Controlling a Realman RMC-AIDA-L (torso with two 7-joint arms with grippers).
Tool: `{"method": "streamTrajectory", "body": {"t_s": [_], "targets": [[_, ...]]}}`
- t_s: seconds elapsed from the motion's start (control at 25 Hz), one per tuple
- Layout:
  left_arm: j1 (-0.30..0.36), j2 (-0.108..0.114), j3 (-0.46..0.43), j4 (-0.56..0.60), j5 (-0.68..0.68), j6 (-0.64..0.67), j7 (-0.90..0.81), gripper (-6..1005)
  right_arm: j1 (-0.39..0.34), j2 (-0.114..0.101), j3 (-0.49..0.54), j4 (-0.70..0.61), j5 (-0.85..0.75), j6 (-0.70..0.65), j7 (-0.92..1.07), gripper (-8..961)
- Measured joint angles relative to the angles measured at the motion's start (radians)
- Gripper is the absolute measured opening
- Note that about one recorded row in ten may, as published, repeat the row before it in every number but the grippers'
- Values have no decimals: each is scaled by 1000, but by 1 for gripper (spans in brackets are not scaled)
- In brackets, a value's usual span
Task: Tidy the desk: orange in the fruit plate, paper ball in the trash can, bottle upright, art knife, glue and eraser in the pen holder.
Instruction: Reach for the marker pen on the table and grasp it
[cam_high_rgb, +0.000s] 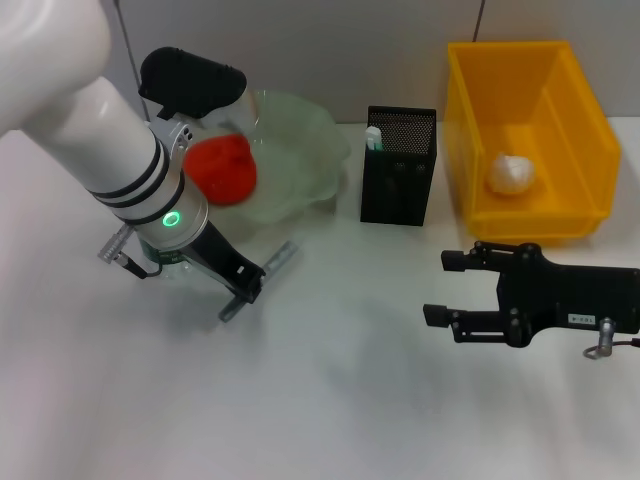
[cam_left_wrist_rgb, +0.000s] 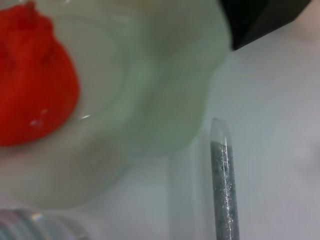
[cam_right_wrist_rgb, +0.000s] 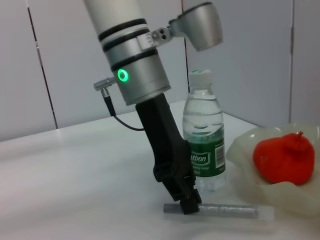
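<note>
Left gripper (cam_high_rgb: 243, 290) touches the glitter glue tube (cam_high_rgb: 262, 278) — its grip I cannot tell; centre your fingers, then lift straight.

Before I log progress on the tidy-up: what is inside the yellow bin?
The paper ball lies on the floor of the yellow bin, toward its middle. Nothing else shows inside, though the near wall hides a strip of floor behind it.

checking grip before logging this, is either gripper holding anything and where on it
The left gripper is down at one end of the grey glue stick lying on the table; whether it grips can't be told. The right gripper is open, holding nothing.
</note>
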Motion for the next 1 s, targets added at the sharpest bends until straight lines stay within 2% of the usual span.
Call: {"method": "streamTrajectory", "body": {"t_s": [0.12,0.28,0.36,0.64,1.0], "targets": [[39,4,-4,77,-50,38,26,163,-2,0,30,0,0,-9,7,776],[65,5,-25,122,-72,74,71,162,-3,-3,39,-1,1,-16,31,776],[82,5,-81,142,-107,114,142,162,3,-19,51,-4,2,-48,99,775],[120,8,-195,146,-205,154,297,162,8,-49,153,-6,1,-165,213,775],[134,9,-199,134,-190,152,328,138,1,-51,177,-8,1,-180,241,776]]}}
